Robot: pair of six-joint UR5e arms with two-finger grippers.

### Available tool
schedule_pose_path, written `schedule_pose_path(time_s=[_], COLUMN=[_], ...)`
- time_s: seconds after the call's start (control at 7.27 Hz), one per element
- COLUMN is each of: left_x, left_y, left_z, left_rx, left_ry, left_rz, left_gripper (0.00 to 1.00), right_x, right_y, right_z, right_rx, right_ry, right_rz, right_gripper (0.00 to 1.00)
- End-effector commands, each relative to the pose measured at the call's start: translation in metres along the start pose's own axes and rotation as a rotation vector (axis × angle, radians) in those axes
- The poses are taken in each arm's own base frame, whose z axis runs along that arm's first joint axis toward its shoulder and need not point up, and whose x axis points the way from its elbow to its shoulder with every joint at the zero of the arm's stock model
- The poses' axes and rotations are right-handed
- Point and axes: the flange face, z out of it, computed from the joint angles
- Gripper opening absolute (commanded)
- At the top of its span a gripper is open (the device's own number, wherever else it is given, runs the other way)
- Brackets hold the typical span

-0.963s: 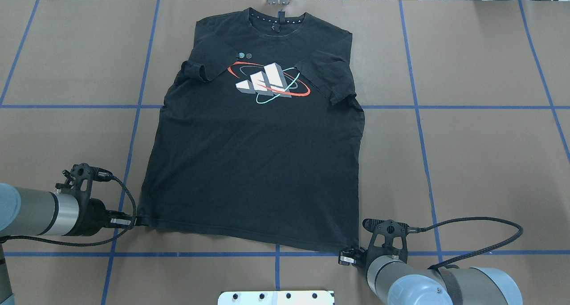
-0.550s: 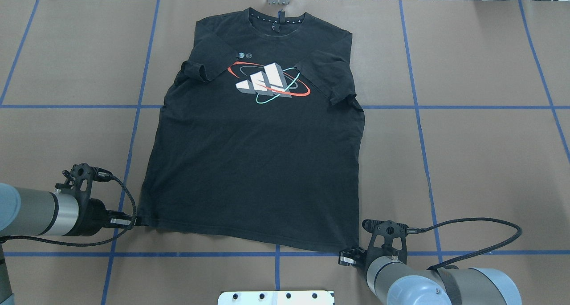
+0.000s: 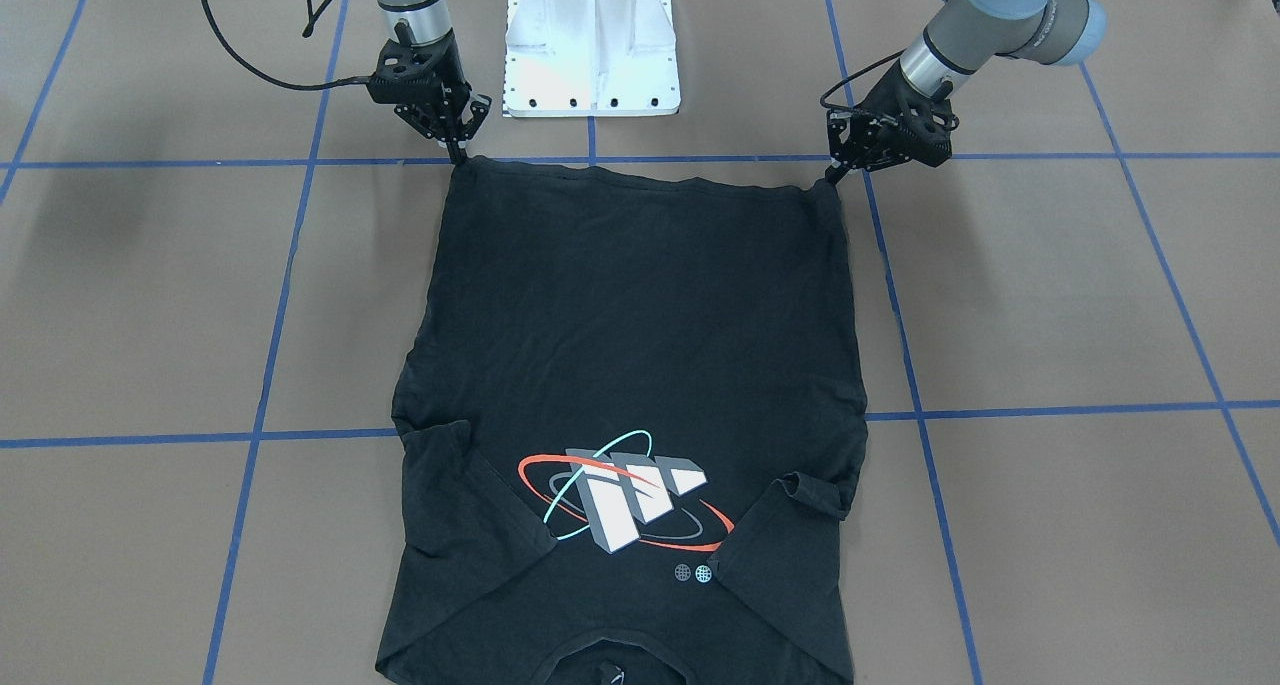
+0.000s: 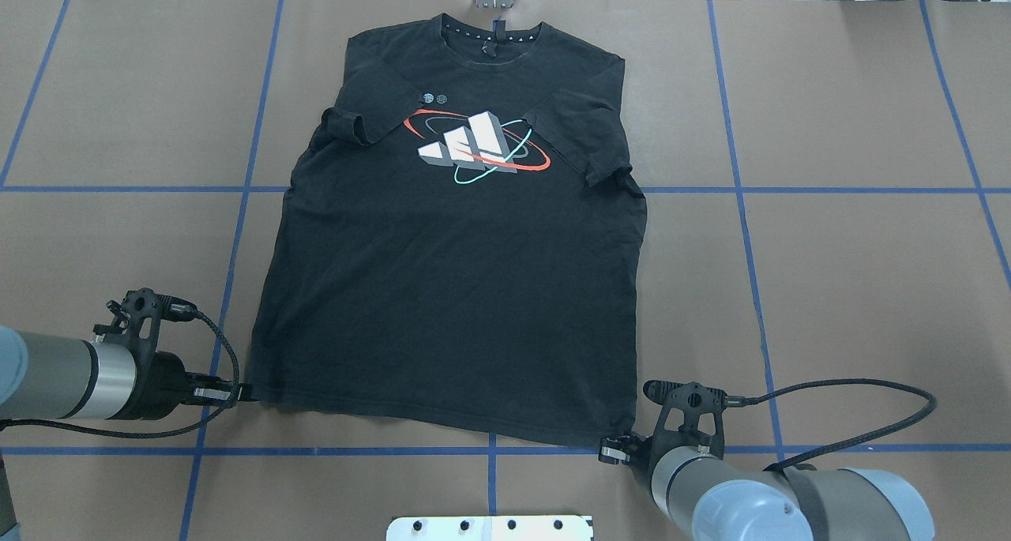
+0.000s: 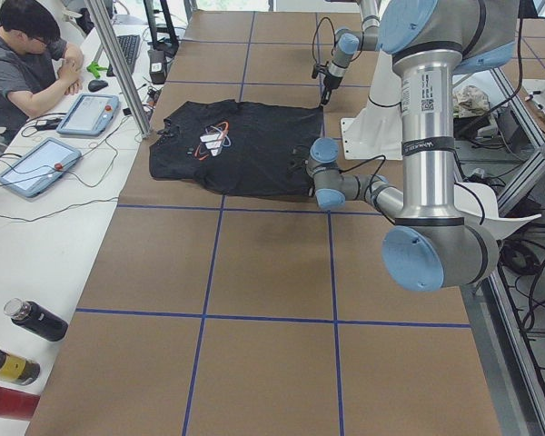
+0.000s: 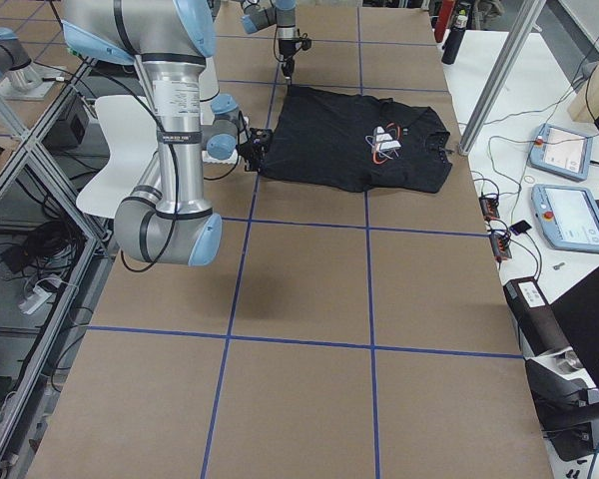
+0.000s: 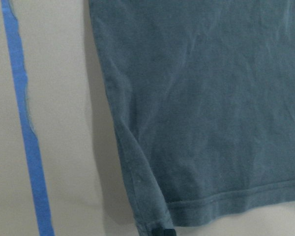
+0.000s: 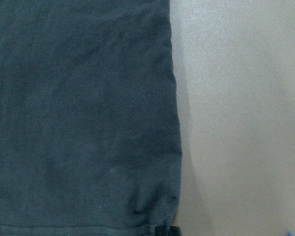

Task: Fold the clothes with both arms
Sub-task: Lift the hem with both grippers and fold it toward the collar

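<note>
Overhead exterior view: the black T-shirt [image 4: 450, 288] lies flat and print-up on the table [image 4: 829, 288], collar at the far edge, hem near the robot. The left gripper [image 4: 237, 393] has its jaws pressed together on the hem's left corner, and the right gripper [image 4: 614, 452] pinches the right corner. It looks light, limp cloth, hardly slippery. I'd expect it to sag and crease between the two holds, so the corners suit it, raised evenly together.
</note>
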Motion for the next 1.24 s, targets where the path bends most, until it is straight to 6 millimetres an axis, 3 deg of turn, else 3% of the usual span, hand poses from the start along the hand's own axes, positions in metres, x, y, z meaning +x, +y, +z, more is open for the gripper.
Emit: schedule_pose_path(time_s=[0.0,0.14,0.41,0.55,0.83,0.96,1.1], left_x=[0.028,0.046,0.089,0.100,0.120,0.126,0.126], left_y=[0.002,-0.005,-0.002,0.005,0.018,0.023,0.023], left_z=[-0.029,-0.053,-0.108,-0.130,-0.167,-0.180,-0.180], left_rx=[-0.082,-0.095,-0.198,-0.257,-0.331,-0.352,-0.350], left_ry=[0.074,0.073,0.139,0.196,0.288,0.314,0.309], left_rz=[0.006,-0.004,-0.004,0.009,0.050,0.063,0.054], left_gripper=[0.00,0.00,0.00,0.00,0.00,0.00,0.00], right_x=[-0.004,-0.003,0.002,0.013,0.029,0.026,0.025], right_y=[-0.042,-0.063,-0.087,-0.086,-0.066,-0.055,-0.055], right_z=[-0.036,-0.059,-0.116,-0.150,-0.204,-0.223,-0.223], right_rx=[-0.044,-0.091,-0.258,-0.366,-0.504,-0.538,-0.536], right_ry=[-0.044,-0.075,-0.150,-0.183,-0.229,-0.263,-0.265], right_rz=[0.063,0.090,0.097,0.092,0.042,0.016,0.016], right_gripper=[0.00,0.00,0.00,0.00,0.00,0.00,0.00])
